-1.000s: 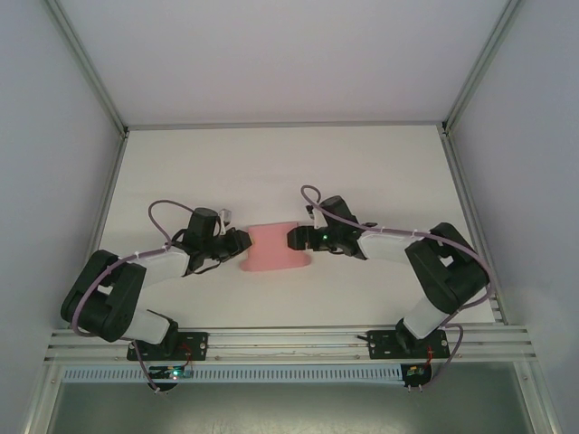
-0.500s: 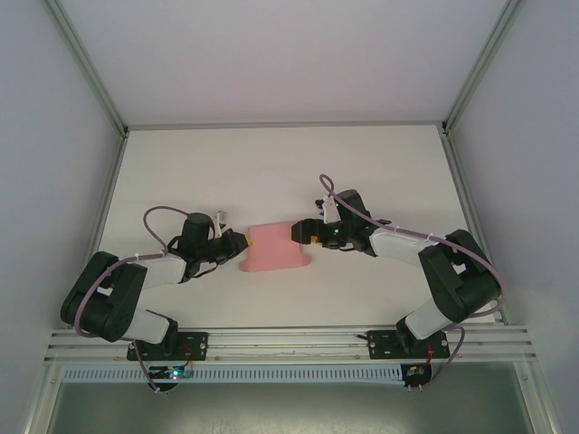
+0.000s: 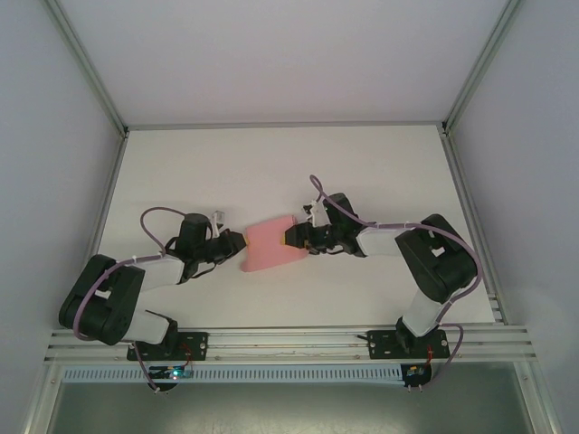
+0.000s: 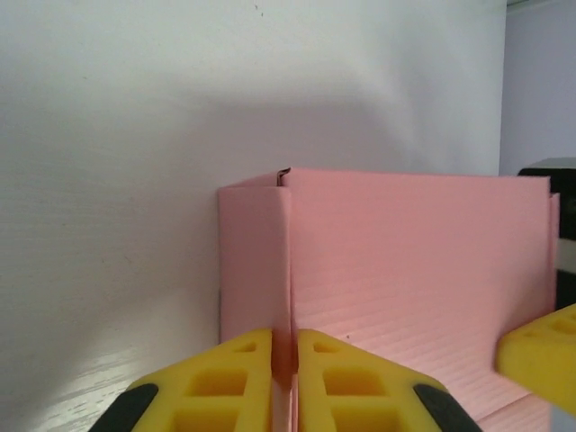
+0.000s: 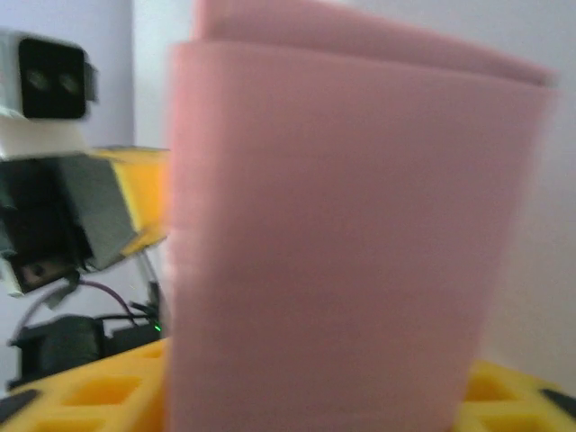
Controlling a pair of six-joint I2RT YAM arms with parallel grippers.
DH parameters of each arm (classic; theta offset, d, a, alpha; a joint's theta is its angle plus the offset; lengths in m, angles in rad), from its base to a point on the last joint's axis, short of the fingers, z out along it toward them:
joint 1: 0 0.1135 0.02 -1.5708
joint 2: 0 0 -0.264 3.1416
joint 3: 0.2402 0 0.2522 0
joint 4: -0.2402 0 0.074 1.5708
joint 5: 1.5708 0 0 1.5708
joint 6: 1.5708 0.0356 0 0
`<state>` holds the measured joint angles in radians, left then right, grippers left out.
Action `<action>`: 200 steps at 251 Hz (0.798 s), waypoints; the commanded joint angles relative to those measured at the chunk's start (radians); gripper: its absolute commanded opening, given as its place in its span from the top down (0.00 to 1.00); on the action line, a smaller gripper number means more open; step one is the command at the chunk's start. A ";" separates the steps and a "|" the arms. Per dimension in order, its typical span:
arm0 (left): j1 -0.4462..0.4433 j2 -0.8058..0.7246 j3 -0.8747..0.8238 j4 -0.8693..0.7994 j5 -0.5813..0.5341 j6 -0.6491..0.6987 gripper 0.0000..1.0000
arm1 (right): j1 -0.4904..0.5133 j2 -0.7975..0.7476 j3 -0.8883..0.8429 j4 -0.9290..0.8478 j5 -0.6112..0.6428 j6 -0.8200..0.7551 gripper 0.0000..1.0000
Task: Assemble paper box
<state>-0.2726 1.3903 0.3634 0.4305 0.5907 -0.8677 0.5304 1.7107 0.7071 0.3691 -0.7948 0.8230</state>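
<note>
Finds the left gripper (image 4: 283,346) closed to a sliver, its yellow fingers (image 4: 256,369) pinching one upright corner fold of the pink thin-card paper box (image 4: 414,270). Judges this a bracing hold, keeping that wall standing while the far side gets worked. From above, puts the left gripper at the box's 9 o'clock edge and the right gripper (image 3: 291,237) touching its 3 o'clock edge. Cannot tell how far the right gripper is open: sees blurred pink card standing across its fingers in the wrist view. Places the box partly folded on the white table (image 3: 271,163), between the two arms. Against half a second ago, notes the box skewed, its 3 o'clock end swung toward 12, the right gripper pushed in toward 9 with its arm folded tighter, the left gripper much where it was.
</note>
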 commanded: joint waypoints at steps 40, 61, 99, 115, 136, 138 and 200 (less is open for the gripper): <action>-0.003 -0.242 0.123 -0.149 -0.181 0.226 0.00 | -0.043 -0.141 -0.004 0.022 -0.013 0.027 0.53; -0.033 -0.325 0.204 -0.231 -0.219 0.420 0.00 | -0.065 -0.169 0.014 -0.054 -0.011 0.019 0.51; -0.192 -0.372 0.376 -0.426 -0.160 0.880 0.00 | -0.103 -0.182 0.110 -0.254 -0.009 0.048 0.50; -0.280 -0.360 0.431 -0.519 -0.184 1.087 0.00 | -0.114 -0.189 0.157 -0.331 -0.017 0.052 0.50; -0.345 -0.323 0.450 -0.529 -0.248 1.242 0.00 | -0.129 -0.200 0.205 -0.424 -0.006 0.073 0.54; -0.349 -0.318 0.450 -0.525 -0.251 1.251 0.00 | -0.131 -0.201 0.209 -0.430 -0.005 0.076 0.55; -0.421 -0.204 0.487 -0.546 -0.290 1.416 0.00 | -0.203 -0.253 0.232 -0.477 -0.004 0.259 0.64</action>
<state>-0.6521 1.1561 0.8234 -0.0551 0.3481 0.3508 0.3603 1.4967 0.9031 -0.0326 -0.7906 0.9688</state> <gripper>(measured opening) 0.998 0.422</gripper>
